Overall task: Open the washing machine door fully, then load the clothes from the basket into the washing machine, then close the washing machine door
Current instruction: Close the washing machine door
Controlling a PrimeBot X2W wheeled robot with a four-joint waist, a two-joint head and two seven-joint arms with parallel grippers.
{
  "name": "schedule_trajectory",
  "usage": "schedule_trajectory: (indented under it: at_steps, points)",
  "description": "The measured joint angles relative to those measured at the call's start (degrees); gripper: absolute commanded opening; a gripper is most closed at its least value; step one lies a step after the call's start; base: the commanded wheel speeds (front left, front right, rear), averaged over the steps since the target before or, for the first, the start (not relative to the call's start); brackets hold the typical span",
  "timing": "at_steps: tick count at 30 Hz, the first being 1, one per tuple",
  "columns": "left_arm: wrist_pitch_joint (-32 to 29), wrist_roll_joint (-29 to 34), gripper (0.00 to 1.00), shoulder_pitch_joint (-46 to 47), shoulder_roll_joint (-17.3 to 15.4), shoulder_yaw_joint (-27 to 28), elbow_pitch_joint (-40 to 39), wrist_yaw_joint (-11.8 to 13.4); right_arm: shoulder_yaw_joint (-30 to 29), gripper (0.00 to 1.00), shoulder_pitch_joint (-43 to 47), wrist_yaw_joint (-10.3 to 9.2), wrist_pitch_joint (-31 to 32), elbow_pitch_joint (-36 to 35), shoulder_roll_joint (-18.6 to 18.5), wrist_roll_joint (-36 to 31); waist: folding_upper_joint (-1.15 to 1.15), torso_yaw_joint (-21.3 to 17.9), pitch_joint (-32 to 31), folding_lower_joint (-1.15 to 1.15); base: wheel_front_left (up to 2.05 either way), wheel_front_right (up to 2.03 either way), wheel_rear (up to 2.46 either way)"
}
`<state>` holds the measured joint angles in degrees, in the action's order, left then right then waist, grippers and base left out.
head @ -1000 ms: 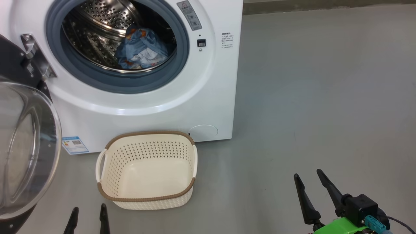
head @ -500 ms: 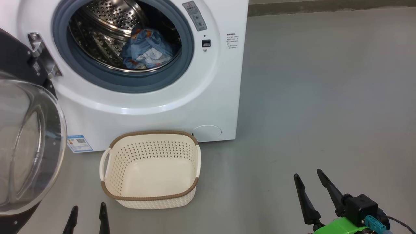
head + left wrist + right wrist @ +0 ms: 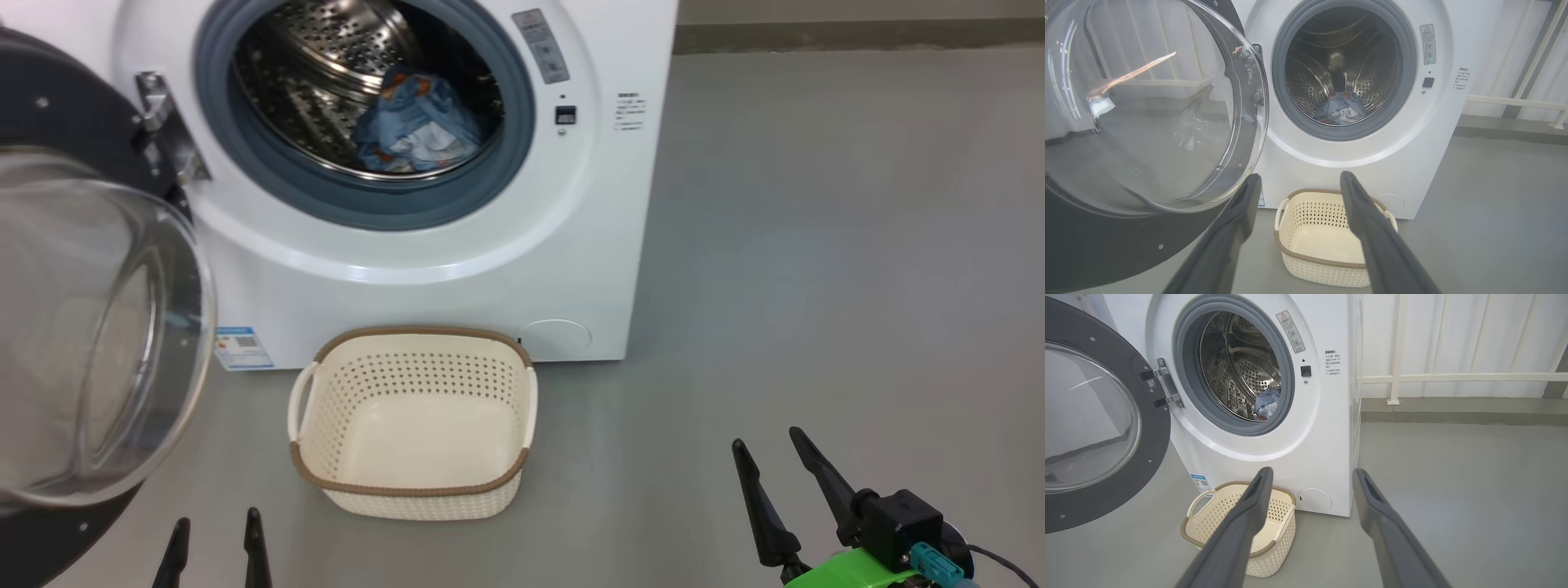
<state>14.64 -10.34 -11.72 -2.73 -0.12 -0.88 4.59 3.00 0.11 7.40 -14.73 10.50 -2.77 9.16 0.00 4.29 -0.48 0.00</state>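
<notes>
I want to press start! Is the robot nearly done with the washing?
Nearly. Done: the washing machine door stands wide open, the basket is empty, and the clothes lie inside the washing machine. In hand: nothing; the left gripper and right gripper are both open, holding nothing. Left: shutting the door.

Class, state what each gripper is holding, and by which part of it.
Nothing is held: the left gripper and the right gripper both stand open and empty.
</notes>
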Motion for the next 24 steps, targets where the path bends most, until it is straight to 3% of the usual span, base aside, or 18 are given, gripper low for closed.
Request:
schedule_trajectory:
  at_steps: [11, 24]
  points:
    - [0.00, 0.00, 1.00, -0.14, 0.00, 0.85, 0.01, 0.80, 0.96, 1.00, 0.02, 0.00, 0.00, 0.01, 0.00, 0.00, 0.00, 5.30, -0.54, 0.00, 0.00, 0.00, 0.00]
    - [0.00, -1.20, 1.00, -0.32, 0.01, 0.73, -1.27, 4.30, 2.01, 1.00, 0.07, 0.00, 0.00, 0.00, -0.01, -0.19, 0.00, 12.36, -0.27, 0.00, 0.00, 0.00, 0.00]
